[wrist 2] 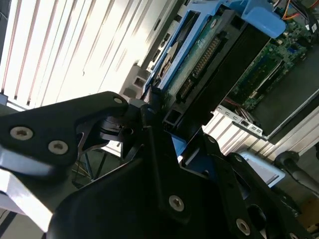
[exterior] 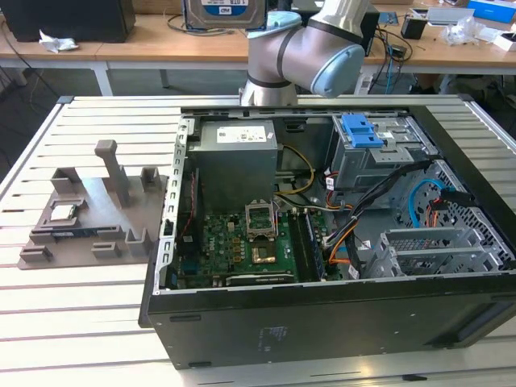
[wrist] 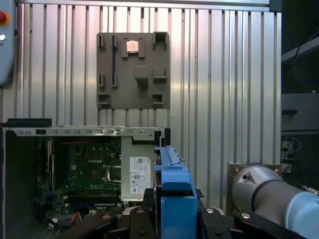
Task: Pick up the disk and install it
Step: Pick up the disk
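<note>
The disk (exterior: pixel 224 10), a silver drive with a white-and-blue label in a blue caddy, hangs high above the back of the open computer case (exterior: pixel 322 322), at the end of the arm (exterior: pixel 310 56). In the second wrist view my gripper (wrist 2: pixel 167 124) is shut on the disk (wrist 2: pixel 199 55), black fingers (wrist 2: pixel 99 119) clamped on one end of the blue frame. In the first wrist view the disk (wrist: pixel 172 169) shows edge-on, standing up between the gripper (wrist: pixel 174 211) parts, with the case below it.
Inside the case are a motherboard (exterior: pixel 250 242), a grey power supply (exterior: pixel 236 157) and a metal drive cage (exterior: pixel 379 157) topped by a blue bracket (exterior: pixel 361 129). A grey fixture plate (exterior: pixel 89 210) with a small silver chip (exterior: pixel 64 213) lies on the slatted table (exterior: pixel 72 322).
</note>
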Controlling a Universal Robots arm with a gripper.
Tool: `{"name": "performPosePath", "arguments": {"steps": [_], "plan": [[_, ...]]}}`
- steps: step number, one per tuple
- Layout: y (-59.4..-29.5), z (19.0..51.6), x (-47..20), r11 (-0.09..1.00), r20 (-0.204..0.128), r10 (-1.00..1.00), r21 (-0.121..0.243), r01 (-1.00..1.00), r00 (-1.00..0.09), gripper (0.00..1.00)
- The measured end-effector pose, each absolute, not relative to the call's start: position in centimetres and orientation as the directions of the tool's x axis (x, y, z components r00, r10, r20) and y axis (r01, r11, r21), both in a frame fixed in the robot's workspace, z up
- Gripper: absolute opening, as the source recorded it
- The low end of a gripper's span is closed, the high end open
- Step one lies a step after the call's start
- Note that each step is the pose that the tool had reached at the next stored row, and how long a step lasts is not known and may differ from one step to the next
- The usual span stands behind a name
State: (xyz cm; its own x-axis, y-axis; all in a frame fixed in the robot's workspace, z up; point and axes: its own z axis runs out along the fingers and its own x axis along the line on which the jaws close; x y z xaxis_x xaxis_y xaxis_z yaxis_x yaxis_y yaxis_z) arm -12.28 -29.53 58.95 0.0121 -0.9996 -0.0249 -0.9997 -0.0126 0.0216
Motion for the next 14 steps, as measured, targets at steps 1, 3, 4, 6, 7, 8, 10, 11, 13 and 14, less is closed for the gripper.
{"name": "performPosePath", "arguments": {"steps": [1, 3, 4, 6, 7, 8, 10, 11, 13, 14], "plan": [[-29.5, 58.9, -11.5, -0.013, -0.025, -1.000, 0.022, -1.000, 0.012, 0.37], [-29.5, 58.9, -9.0, -0.013, -0.025, -1.000, 0.022, -1.000, 0.012, 0.37], [-29.5, 58.9, -8.8, -0.013, -0.025, -1.000, 0.022, -1.000, 0.012, 0.37], [-29.5, 58.9, -7.8, -0.013, -0.025, -1.000, 0.023, -1.000, 0.012, 0.37], [-29.5, 58.9, -7.3, -0.013, -0.025, -1.000, 0.023, -1.000, 0.012, 0.37], [-29.5, 58.9, -6.7, -0.013, -0.025, -1.000, 0.023, -1.000, 0.012, 0.37], [-29.5, 58.9, -5.5, -0.013, -0.025, -1.000, 0.024, -1.000, 0.012, 0.37], [-29.5, 58.9, -5.0, -0.013, -0.025, -1.000, 0.025, -1.000, 0.012, 0.37], [-29.5, 58.6, -4.4, -0.013, -0.025, -1.000, 0.027, -1.000, 0.012, 0.37], [-29.5, 58.2, -4.3, -0.013, -0.025, -1.000, 0.028, -1.000, 0.012, 0.37]]}}
